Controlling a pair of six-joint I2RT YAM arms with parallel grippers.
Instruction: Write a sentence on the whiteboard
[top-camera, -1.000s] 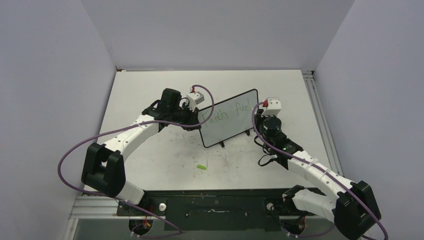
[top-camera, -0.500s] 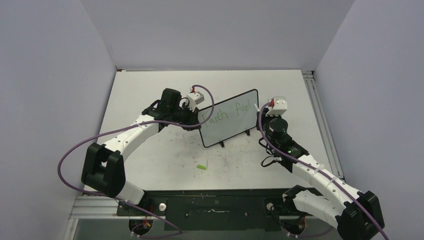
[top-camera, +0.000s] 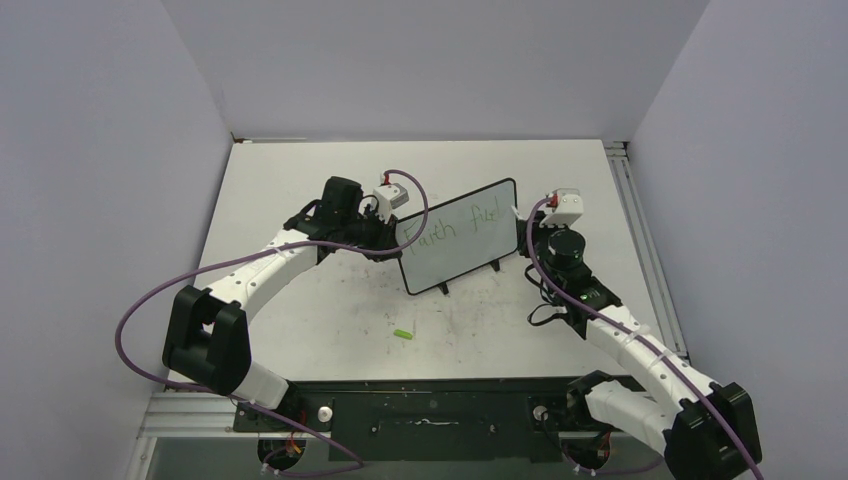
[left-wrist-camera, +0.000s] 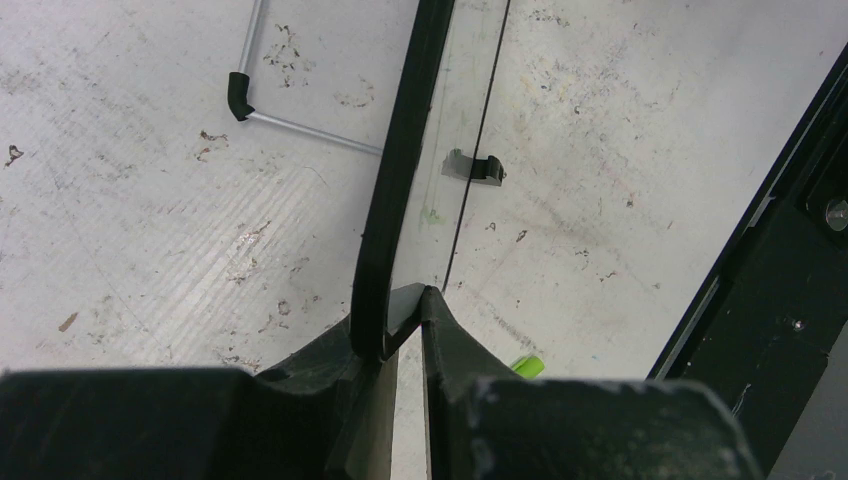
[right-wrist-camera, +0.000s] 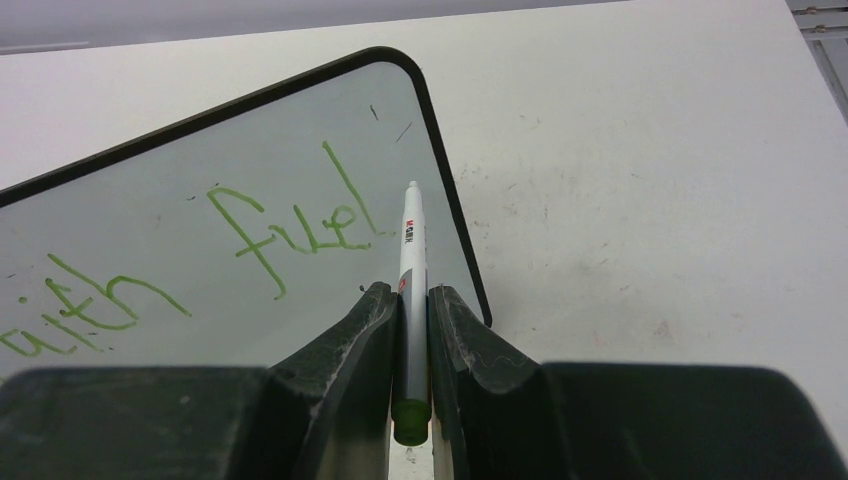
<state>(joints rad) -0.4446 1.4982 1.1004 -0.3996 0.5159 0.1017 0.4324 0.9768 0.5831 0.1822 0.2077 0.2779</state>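
Scuffed tabletop (top-camera: 330, 320); whiteboard (top-camera: 450, 268) stands upright mid-table, long axis near-left to far-right. Left gripper (left-wrist-camera: 402, 315) pinches the whiteboard's left edge, bracing it. Right gripper (right-wrist-camera: 408, 295) is clamped on the marker (right-wrist-camera: 410, 235), which points away at the whiteboard face, tip just right of "fuel". Sentence (right-wrist-camera: 290, 235) looks mid-word. Next move: add the "s" with light contact.

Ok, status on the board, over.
Left claw shut on board edge. Right claw shut on marker, tip near board. Sentence so far: "Faith fuel". Nothing in the way.

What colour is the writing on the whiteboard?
Green; the writing shows best in the right wrist view.
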